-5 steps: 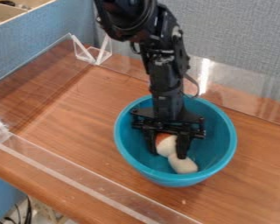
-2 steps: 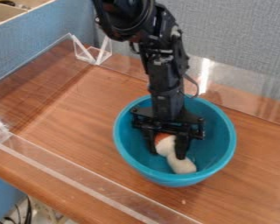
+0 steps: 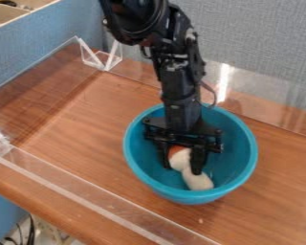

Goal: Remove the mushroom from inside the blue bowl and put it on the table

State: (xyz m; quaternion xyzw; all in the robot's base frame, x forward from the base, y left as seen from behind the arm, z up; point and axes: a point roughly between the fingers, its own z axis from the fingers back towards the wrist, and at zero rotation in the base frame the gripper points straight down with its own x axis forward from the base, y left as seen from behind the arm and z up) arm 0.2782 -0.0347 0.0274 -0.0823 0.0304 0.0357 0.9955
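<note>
The blue bowl (image 3: 235,173) sits on the reddish-brown table (image 3: 79,120), toward the right front. Inside it lies the mushroom (image 3: 194,173), its cream stem pointing to the lower right and its orange cap under the black fingers. My gripper (image 3: 180,152) reaches straight down into the bowl and is shut on the mushroom's cap end. The black arm rises from it toward the top of the view. The fingertips themselves are partly hidden against the cap.
Low clear acrylic walls (image 3: 79,196) border the table along the front and left. A blue panel (image 3: 41,48) stands at the back left, and a grey partition (image 3: 264,38) runs behind the table at the right.
</note>
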